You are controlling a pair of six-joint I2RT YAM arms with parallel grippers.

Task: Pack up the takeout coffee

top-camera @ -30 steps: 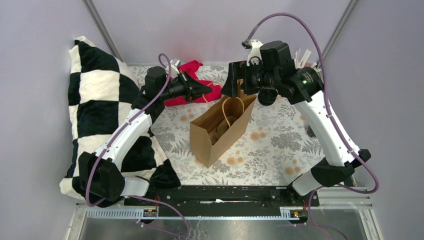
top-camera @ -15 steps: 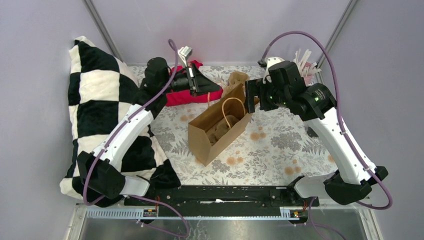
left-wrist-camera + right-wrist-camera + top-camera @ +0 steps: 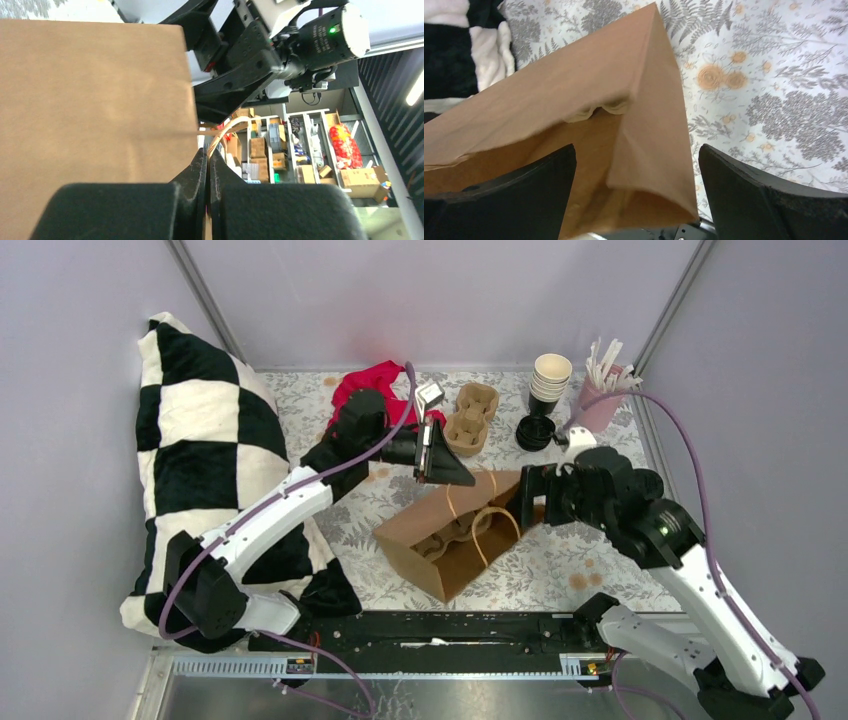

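Paper bag (image 3: pixel 455 575), brown and creased: left gripper (image 3: pixel 207 160) clamped on its twisted handle (image 3: pixel 227 127), right gripper (image 3: pixel 636 160) spread around one corner.

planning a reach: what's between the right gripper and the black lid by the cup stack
Only bare floral tablecloth separates the open right gripper from the black lid, in the top view.

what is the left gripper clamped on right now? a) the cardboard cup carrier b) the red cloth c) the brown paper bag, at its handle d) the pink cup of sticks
c: in the left wrist view the left gripper is shut, and the handle of the brown paper bag runs in between its fingertips, at the bag's top edge.
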